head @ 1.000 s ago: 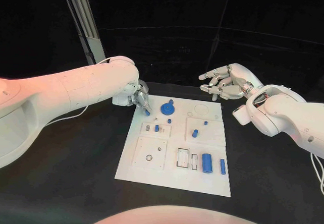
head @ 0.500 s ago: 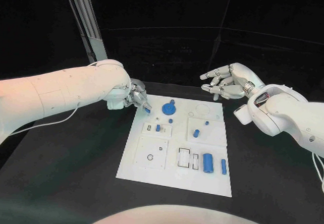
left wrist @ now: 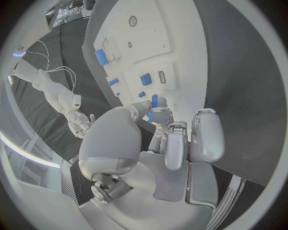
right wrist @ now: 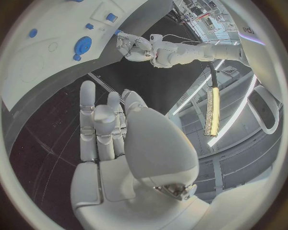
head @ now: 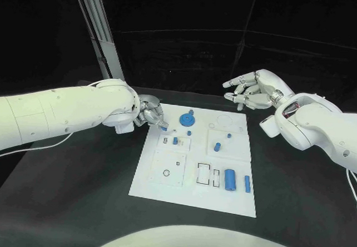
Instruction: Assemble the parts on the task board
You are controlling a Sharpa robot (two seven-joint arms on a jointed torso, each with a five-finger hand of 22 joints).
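From the head camera I saw my left hand (head: 151,112) hanging over the far-left corner of the task board (head: 192,198), fingers drawn together on a small blue part (head: 163,124) at their tips, while my right hand (head: 255,90) floated above the table beyond the board's far right corner, fingers loosely curled and apart with nothing in them. The left wrist camera gave me what the head view could not: the fingertips (left wrist: 160,113) pinching that blue piece just above the board, with other blue parts (left wrist: 146,79) seated in the white plate past them.
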